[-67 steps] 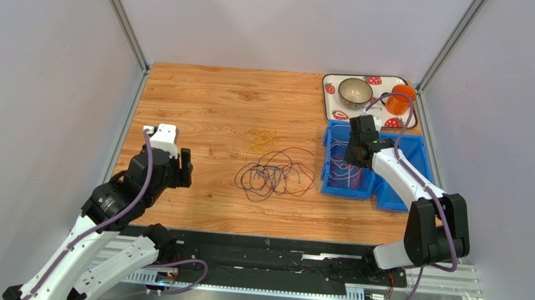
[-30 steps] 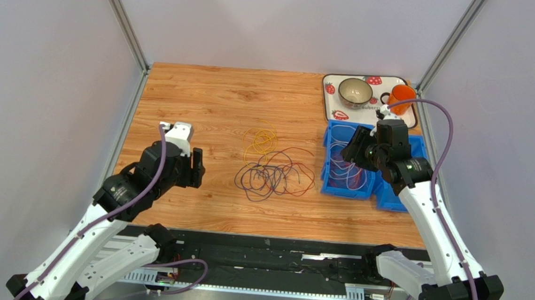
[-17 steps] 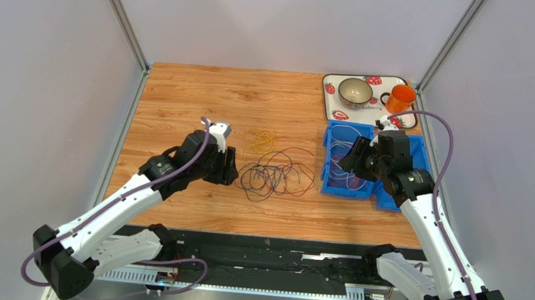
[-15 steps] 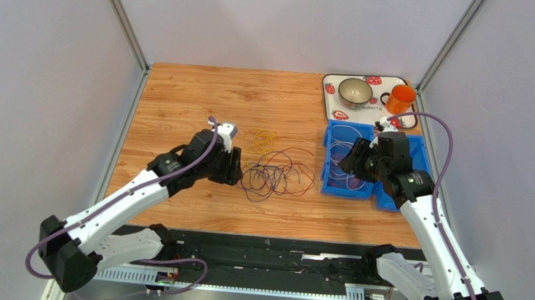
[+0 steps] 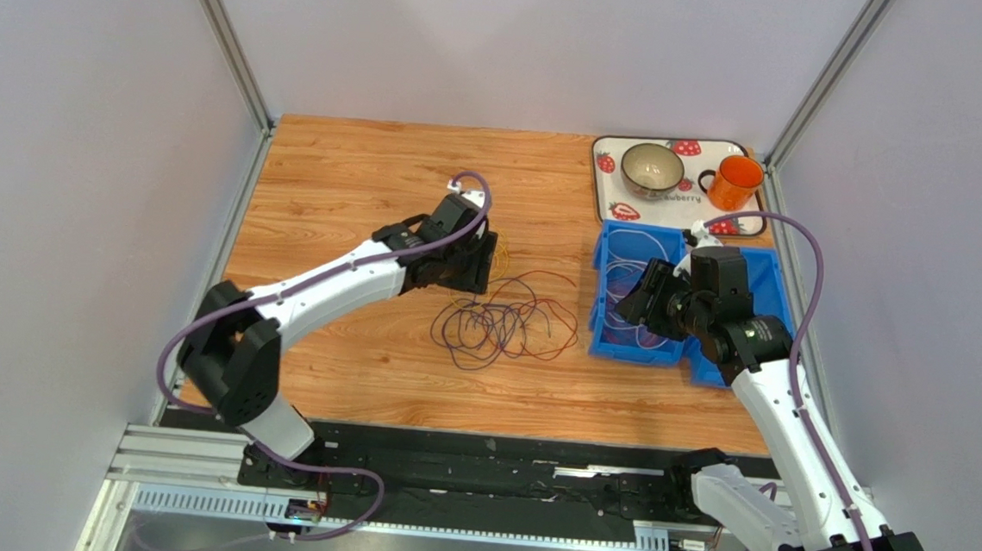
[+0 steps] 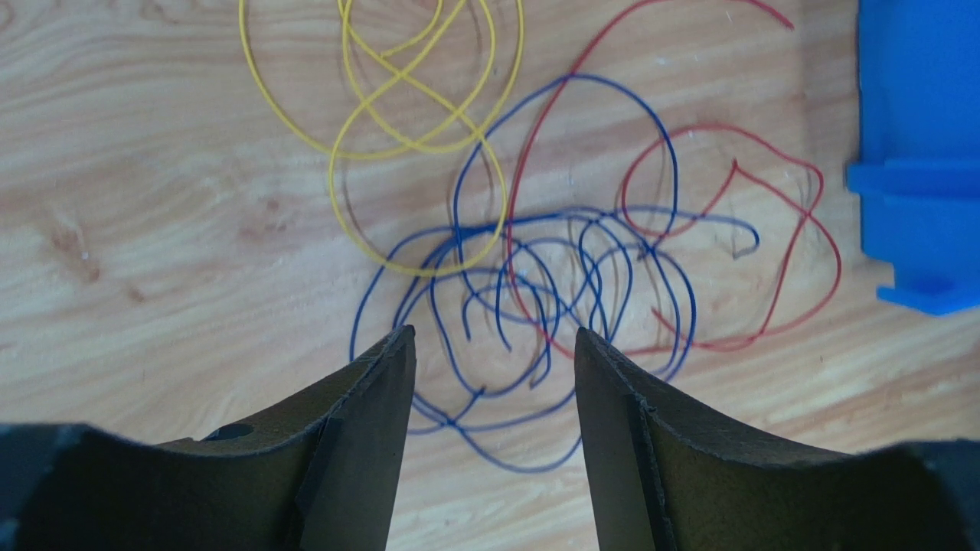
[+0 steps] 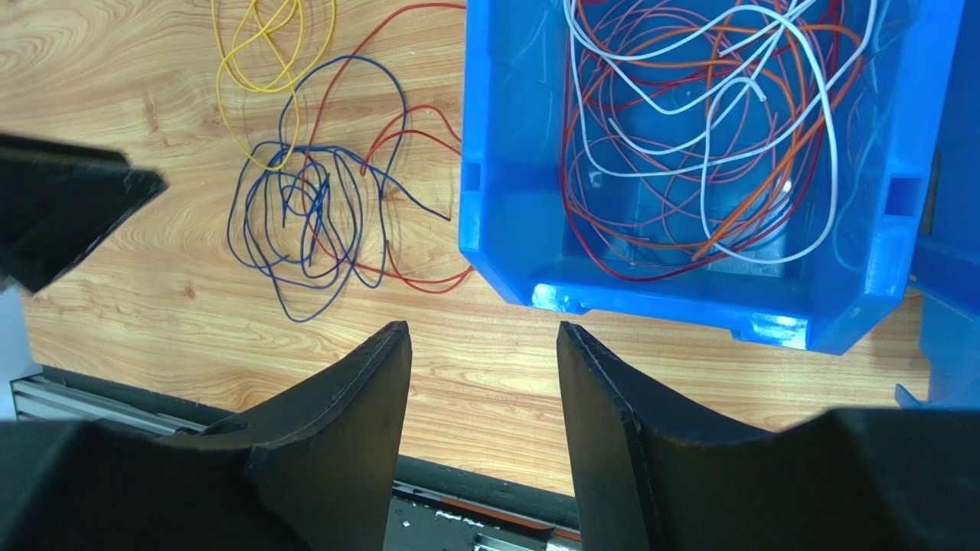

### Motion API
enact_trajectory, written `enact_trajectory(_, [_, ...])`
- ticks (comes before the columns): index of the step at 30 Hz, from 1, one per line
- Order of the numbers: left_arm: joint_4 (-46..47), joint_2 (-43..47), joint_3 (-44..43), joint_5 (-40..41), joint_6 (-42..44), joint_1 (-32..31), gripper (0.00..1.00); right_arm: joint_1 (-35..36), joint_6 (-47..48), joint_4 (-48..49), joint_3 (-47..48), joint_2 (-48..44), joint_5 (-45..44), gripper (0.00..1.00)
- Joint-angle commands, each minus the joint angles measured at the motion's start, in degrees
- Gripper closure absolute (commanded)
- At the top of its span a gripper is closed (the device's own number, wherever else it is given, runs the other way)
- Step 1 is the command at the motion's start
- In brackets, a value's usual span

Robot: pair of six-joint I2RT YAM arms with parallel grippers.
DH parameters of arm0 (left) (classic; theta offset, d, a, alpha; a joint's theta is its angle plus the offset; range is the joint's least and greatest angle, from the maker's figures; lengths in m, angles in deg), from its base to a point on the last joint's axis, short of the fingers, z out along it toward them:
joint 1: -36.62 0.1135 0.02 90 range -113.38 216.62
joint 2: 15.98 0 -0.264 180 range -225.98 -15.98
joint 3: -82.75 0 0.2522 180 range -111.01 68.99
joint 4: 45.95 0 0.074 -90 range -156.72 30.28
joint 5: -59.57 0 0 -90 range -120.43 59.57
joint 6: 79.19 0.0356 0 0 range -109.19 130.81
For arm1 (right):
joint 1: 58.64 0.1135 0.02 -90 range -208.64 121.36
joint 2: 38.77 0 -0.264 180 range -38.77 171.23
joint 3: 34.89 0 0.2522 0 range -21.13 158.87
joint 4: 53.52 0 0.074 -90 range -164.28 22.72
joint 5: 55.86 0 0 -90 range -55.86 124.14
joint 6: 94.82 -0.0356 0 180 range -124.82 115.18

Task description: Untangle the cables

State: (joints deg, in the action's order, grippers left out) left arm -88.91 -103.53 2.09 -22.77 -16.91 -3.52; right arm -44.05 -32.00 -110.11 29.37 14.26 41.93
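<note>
L arm now reaches over the cables, R arm approx. same by blue bin; both jaws half-open, empty.

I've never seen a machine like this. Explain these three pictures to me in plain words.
Two robot arms are bolted at a wooden table's near edge. The wide picture looks down from above; the other two come from cameras on each wrist, the dark prongs being that arm's hand. The left hand hovers open over tangled yellow, blue and red cables; the right hand, also open, holds nothing near a blue bin of white and orange wires. A tray carries a bowl and mug.
</note>
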Motion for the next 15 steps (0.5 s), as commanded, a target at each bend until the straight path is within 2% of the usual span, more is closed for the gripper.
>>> enact_trajectory(1, [1.2,-7.8,-6.0,0.3,1.3,2.2,0.38,0.0,0.5,2.8,-0.9,-0.6,2.1,0.46])
enact_trajectory(15, [0.0,-21.0,-15.5,-0.4,3.2,6.9,0.42,0.0,2.3,4.6,-1.9,2.2,3.4,0.47])
